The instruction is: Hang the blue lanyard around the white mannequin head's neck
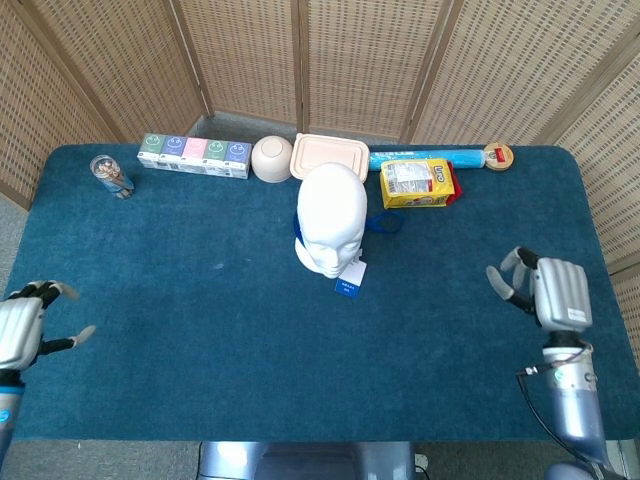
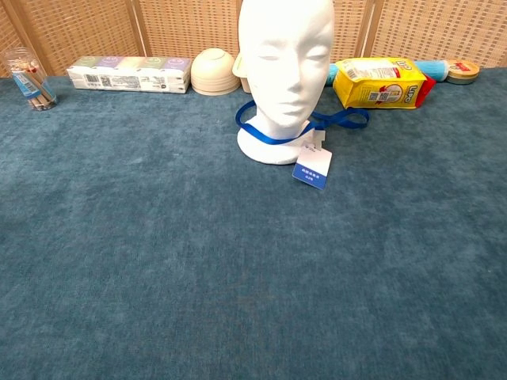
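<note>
Table (image 1: 200, 330): covered in a dark blue cloth, with woven screens standing behind it.
Mannequin head (image 2: 285, 63): white, upright near the middle of the table, face toward the chest camera.
Lanyard (image 2: 265, 136): blue strap looped around the mannequin head's neck — a slack length trails on the cloth to one side, toward the yellow packet, and the blue badge (image 2: 312, 170) lies on the cloth just in front of the base.
Left hand (image 1: 22, 330): at the near left edge of the table, well apart from the mannequin head, fingers spread and holding nothing.
Right hand (image 1: 550, 292): at the near right edge, fingers loosely apart — nothing in it.
Back row: a row of small cartons (image 1: 194, 155), a cream bowl (image 1: 271, 158), a lidded tray (image 1: 329, 157), a yellow packet (image 1: 418, 183), a blue roll (image 1: 425, 157).
Glass (image 1: 110, 176): at the far left corner, with sticks in it.
</note>
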Robot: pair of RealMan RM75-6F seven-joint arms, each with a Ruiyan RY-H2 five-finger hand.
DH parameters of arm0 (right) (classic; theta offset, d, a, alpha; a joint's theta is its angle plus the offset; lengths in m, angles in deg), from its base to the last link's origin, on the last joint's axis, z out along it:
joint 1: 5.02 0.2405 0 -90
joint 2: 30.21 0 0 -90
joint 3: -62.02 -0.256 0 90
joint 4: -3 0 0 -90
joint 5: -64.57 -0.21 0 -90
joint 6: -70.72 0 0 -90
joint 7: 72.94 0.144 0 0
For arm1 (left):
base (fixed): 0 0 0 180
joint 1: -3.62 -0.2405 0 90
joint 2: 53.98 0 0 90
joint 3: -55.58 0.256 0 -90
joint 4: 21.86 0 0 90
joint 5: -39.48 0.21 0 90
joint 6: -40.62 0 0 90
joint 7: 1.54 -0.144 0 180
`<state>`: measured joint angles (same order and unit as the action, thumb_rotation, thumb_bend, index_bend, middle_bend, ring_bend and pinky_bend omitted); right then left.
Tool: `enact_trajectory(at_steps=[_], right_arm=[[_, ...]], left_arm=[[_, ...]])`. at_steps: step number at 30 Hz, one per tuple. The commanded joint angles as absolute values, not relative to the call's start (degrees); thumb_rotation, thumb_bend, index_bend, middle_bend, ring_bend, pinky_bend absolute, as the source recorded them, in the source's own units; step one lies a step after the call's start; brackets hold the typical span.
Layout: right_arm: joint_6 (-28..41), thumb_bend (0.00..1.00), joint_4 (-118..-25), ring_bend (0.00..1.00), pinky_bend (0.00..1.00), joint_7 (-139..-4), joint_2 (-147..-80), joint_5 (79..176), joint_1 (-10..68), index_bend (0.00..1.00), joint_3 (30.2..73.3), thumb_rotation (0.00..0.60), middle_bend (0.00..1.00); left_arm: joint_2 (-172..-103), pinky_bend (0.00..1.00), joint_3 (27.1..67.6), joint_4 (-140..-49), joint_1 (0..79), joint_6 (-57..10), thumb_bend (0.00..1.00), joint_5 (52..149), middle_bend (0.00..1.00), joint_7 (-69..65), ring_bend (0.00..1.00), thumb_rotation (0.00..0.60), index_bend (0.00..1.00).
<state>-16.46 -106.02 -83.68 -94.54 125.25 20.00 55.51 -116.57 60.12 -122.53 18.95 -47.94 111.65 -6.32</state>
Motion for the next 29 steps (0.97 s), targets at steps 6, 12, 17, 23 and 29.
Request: enact_trajectory(at_steps=[6, 12, 17, 23, 29], right_arm=[[-21.9, 0.32, -104.5, 0.75, 0.82, -88.8, -94.1, 129.8, 12.5, 0.53, 60.1, 0.000, 0.68], [-23.4, 0.32, -105.1, 0.75, 0.82, -89.9, -93.1, 131.2, 9.7, 0.54, 60.6, 0.000, 0.68], [-23.5, 0.32, -105.5, 0.75, 0.82, -90.2, -92.5, 132.1, 7.7, 0.54, 60.6, 0.000, 0.68], [-22.0, 0.32, -105.5, 0.75, 0.82, -88.8, -92.0, 132.6, 6.4, 0.54, 60.0, 0.000, 0.68], [-21.0, 0.32, -105.2, 0.75, 0.82, -87.7, -92.0, 133.3, 5.3, 0.54, 59.2, 0.000, 0.68]], left_arm=[[-116.9, 0.37, 61.8, -118.7, 12.1, -51.7, 0.09, 114.7, 0.40, -2.8, 0.30, 0.443, 0.42], [-116.9, 0.37, 61.9, -118.3, 9.5, -52.8, 0.09, 116.1, 0.40, -2.1, 0.30, 0.444, 0.42], [-116.3, 0.37, 61.3, -118.7, 7.9, -52.8, 0.09, 116.6, 0.40, -2.3, 0.30, 0.444, 0.42], [-115.7, 0.36, 59.9, -119.7, 8.0, -50.6, 0.09, 116.5, 0.40, -3.1, 0.30, 0.447, 0.42], [-115.3, 0.36, 58.6, -120.4, 7.4, -50.2, 0.09, 116.8, 0.40, -3.8, 0.30, 0.443, 0.42]])
